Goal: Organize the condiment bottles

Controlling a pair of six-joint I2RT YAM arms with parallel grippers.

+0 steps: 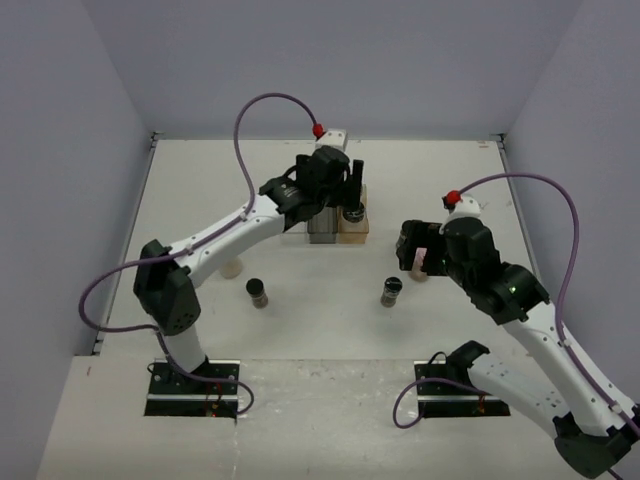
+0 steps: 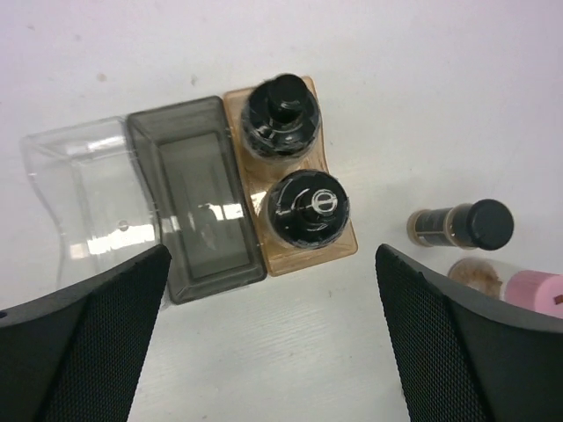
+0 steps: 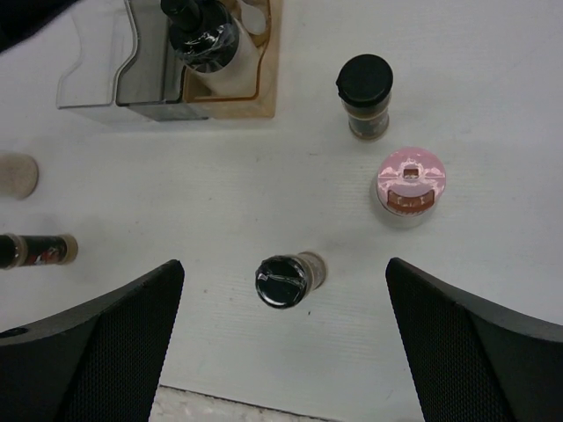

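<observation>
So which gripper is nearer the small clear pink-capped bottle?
Right. The right gripper hovers just by the pink-capped bottle; the left gripper is farther off, above the three-part plastic tray.

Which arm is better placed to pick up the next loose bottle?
Right, probably: the right hand hangs open directly over a loose black-capped bottle, the pink-capped bottle close by. The left hand is open above the tray, farther off.

You face a flat off-white surface [image 1: 190,190], boxed in by plain pale lavender-grey walls [image 1: 400,60] on three sides, under soft even light.
</observation>
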